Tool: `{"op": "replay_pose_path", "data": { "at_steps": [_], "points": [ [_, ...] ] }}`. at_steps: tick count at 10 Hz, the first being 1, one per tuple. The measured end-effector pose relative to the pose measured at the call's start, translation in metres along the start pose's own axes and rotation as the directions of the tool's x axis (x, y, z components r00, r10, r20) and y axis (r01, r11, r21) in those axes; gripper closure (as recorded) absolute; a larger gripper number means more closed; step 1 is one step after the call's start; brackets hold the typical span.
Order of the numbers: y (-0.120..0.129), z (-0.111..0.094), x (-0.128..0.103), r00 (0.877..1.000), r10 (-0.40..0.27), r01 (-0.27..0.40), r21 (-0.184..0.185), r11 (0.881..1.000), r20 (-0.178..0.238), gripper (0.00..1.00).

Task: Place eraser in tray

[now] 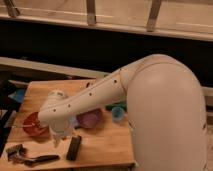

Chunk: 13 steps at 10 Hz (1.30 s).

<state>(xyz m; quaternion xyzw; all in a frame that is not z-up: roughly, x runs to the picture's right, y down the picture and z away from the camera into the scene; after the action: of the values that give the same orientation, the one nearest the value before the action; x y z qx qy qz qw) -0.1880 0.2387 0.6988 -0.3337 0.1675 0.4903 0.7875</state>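
Note:
The eraser (74,148), a flat black block, lies on the wooden table (105,147) near its front edge. My gripper (56,138) hangs from the white arm just left of the eraser, low over the table and apart from it. Only a small green sliver of the tray (118,106) shows behind the arm at the table's back right; the rest of it is hidden.
A purple bowl (90,119) sits behind the eraser, with a small blue cup (117,115) to its right. An orange bowl (33,125) is at the left. A black-handled tool (41,160) with a metal head lies at the front left corner. My bulky arm fills the right side.

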Motion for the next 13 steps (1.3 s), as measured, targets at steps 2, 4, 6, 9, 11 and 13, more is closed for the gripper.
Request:
{"op": "replay_pose_path", "data": {
  "at_steps": [2, 4, 6, 9, 11, 13],
  "points": [
    [-0.025, 0.003, 0.003, 0.998, 0.062, -0.061, 0.033, 0.998, -0.024, 0.35],
    [-0.042, 0.012, 0.005, 0.994, 0.099, -0.097, 0.043, 0.994, -0.05, 0.35],
    [-0.049, 0.03, 0.007, 0.988, 0.132, -0.129, 0.044, 0.991, -0.085, 0.35],
    [-0.053, 0.051, 0.008, 0.978, 0.165, -0.161, 0.044, 0.986, -0.129, 0.35],
    [-0.054, 0.063, 0.008, 0.972, 0.184, -0.181, 0.033, 0.983, -0.149, 0.35],
    [-0.051, 0.069, 0.007, 0.968, 0.192, -0.192, 0.019, 0.981, -0.16, 0.35]
  ]
}}
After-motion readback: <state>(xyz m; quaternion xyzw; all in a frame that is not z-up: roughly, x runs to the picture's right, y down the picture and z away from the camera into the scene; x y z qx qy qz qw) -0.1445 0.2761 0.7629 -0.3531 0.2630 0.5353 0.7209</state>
